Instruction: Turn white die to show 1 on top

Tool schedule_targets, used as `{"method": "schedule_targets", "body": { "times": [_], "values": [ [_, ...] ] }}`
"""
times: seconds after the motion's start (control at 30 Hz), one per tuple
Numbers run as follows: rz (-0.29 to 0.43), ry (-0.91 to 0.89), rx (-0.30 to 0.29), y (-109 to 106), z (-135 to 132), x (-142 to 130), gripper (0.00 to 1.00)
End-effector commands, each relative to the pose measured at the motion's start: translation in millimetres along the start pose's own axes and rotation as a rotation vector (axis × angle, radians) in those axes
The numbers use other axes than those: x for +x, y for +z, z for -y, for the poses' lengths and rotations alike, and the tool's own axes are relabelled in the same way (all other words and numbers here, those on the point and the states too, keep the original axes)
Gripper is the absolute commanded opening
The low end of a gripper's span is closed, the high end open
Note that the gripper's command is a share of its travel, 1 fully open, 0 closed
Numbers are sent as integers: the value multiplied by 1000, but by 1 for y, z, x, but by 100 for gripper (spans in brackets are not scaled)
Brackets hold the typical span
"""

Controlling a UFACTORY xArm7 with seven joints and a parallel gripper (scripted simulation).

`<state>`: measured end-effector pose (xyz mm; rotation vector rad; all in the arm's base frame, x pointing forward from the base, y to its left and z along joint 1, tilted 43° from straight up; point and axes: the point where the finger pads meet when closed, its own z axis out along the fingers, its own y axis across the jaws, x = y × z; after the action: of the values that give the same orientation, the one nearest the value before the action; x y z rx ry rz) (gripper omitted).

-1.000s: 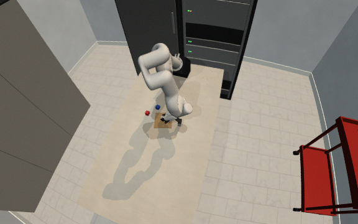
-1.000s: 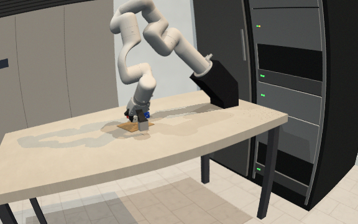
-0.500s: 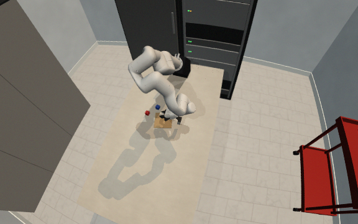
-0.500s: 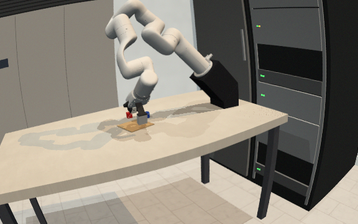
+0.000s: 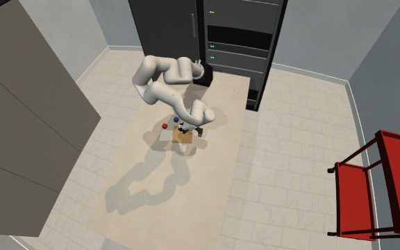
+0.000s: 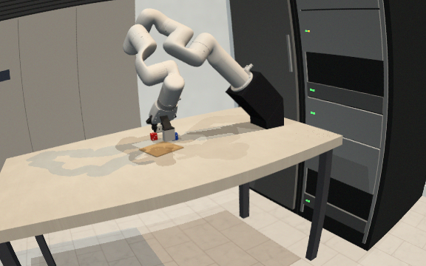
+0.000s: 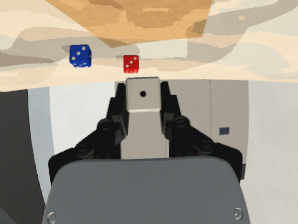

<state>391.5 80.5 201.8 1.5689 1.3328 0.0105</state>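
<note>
Aloft above the beige tabletop (image 5: pixel 200 184) (image 6: pixel 98 188) (image 7: pixel 185 74), a white die with black pips (image 6: pixel 159 129) (image 7: pixel 143 94) sits pinched between the black-linked fingers of the claw (image 5: pixel 190 129) (image 6: pixel 160 130) (image 7: pixel 143 93), near the flat orange-brown mat (image 5: pixel 182 139) (image 6: pixel 157 152) (image 7: pixel 160 20) but not yet resting on it. Its single-pip face looks back toward the wrist camera, and the claw leans well off vertical.

The die appears to be a small, rigid cube, probably light and little troubled by a firm squeeze; its smooth faces could slide or pivot if caught only near an edge. The present hold, on two opposite side faces with the single pip left uncovered, looks the right one. Bringing the claw upright should turn that pip skyward, and a low, level release over the middle of the mat would guard against a tumble. The thin mat may shift or curl if a fingertip drags it.

Nearby, a red die with white pips (image 5: pixel 164 126) (image 6: pixel 154 137) (image 7: pixel 131 64) and a blue die with white pips (image 5: pixel 176 119) (image 6: pixel 176 136) (image 7: pixel 80 56) stand apart off the mat, easily knocked by a wide finger sweep.
</note>
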Motion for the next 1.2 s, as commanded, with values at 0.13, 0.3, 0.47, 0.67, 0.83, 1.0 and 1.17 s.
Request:
{"method": "schedule_targets", "body": {
  "times": [0.13,0.3,0.47,0.67,0.83,1.0,1.17],
  "values": [
    [-80,-7,6,3,0,-2,27],
    [-217,-4,3,2,0,-4,27],
    [-263,0,-2,0,0,-4,27],
    [-289,-3,3,1,0,-5,27],
    [-423,-7,10,3,0,-7,27],
    [-521,-1,-1,2,0,-9,27],
    [-525,0,-2,2,0,-9,27]
  ]
}}
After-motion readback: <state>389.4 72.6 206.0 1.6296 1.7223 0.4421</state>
